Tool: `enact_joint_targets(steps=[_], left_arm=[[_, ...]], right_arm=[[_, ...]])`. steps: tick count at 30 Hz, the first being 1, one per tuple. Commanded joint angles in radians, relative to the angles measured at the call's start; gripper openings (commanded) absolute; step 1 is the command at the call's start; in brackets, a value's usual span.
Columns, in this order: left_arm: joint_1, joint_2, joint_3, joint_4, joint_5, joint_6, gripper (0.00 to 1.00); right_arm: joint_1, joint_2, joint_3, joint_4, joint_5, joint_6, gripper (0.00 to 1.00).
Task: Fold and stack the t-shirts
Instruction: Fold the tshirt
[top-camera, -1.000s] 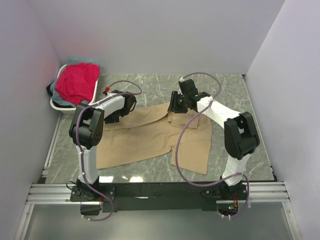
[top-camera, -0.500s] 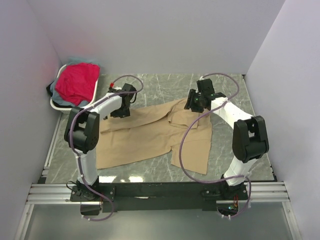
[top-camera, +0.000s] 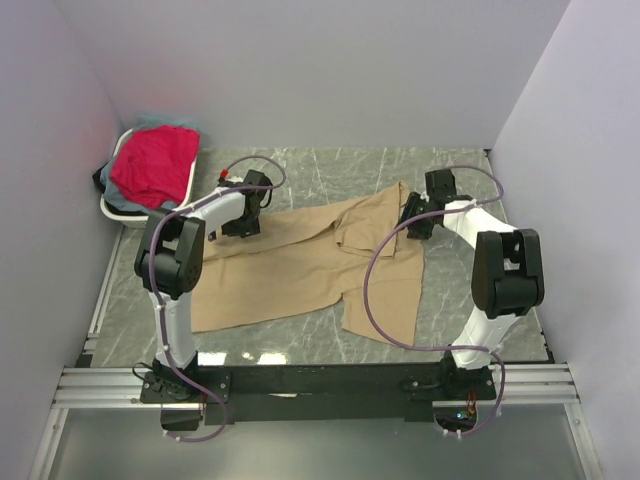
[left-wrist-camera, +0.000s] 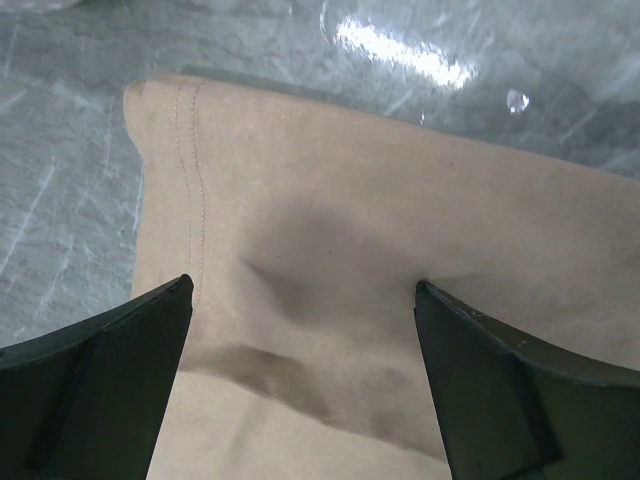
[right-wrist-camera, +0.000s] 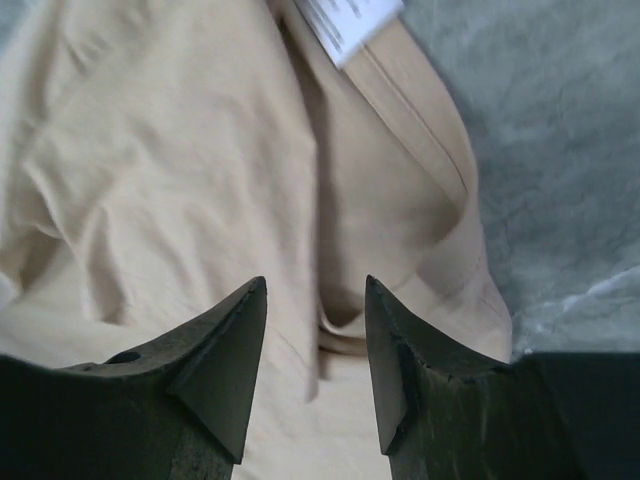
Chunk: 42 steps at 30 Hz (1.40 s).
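Observation:
A tan t-shirt (top-camera: 290, 270) lies spread and rumpled on the marble table. My left gripper (top-camera: 243, 222) hangs over its upper left edge. In the left wrist view it (left-wrist-camera: 302, 283) is wide open, with a stitched hem (left-wrist-camera: 190, 170) and flat cloth between the fingers. My right gripper (top-camera: 412, 218) is at the shirt's upper right corner. In the right wrist view it (right-wrist-camera: 315, 280) is open over a folded seam, near the white label (right-wrist-camera: 345, 20). A red-pink t-shirt (top-camera: 155, 165) lies on top of a pale blue-grey one (top-camera: 150, 120) and a dark one (top-camera: 100, 178).
A white oval basket (top-camera: 118, 214) stands at the back left against the wall and holds the other shirts. White walls close in the table on three sides. Purple cables loop from both arms over the shirt. Bare marble shows behind and right of the shirt.
My right gripper has moved right and slightly to the front, and the shirt's upper right part has stretched out with it. My left gripper has shifted a little back at the left edge.

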Motion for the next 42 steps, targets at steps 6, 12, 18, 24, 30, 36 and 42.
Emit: enact_joint_targets(steps=[6,12,18,24,30,36,42], left_arm=[[0.021,0.082,-0.002,0.029,-0.034,0.028,0.99],[0.023,0.096,0.004,0.026,-0.054,0.038,0.99],[0.024,0.093,0.009,0.031,-0.06,0.046,0.99],[0.029,0.105,0.024,0.025,-0.08,0.055,0.99],[0.031,0.108,0.032,0.026,-0.077,0.057,1.0],[0.032,0.11,0.038,0.02,-0.074,0.06,0.99],[0.031,0.107,0.032,0.026,-0.061,0.061,1.0]], right_arm=[[-0.02,0.039,-0.065,0.082,-0.177,0.0,0.47],[-0.018,0.065,-0.071,0.11,-0.23,0.006,0.46],[-0.021,0.076,-0.081,0.128,-0.267,0.015,0.24],[-0.023,-0.022,-0.104,0.121,-0.251,0.004,0.09],[-0.021,-0.131,-0.078,0.071,-0.263,-0.007,0.15],[-0.023,-0.17,-0.098,0.058,-0.286,0.015,0.18],[-0.023,-0.226,-0.155,0.041,-0.274,0.027,0.42]])
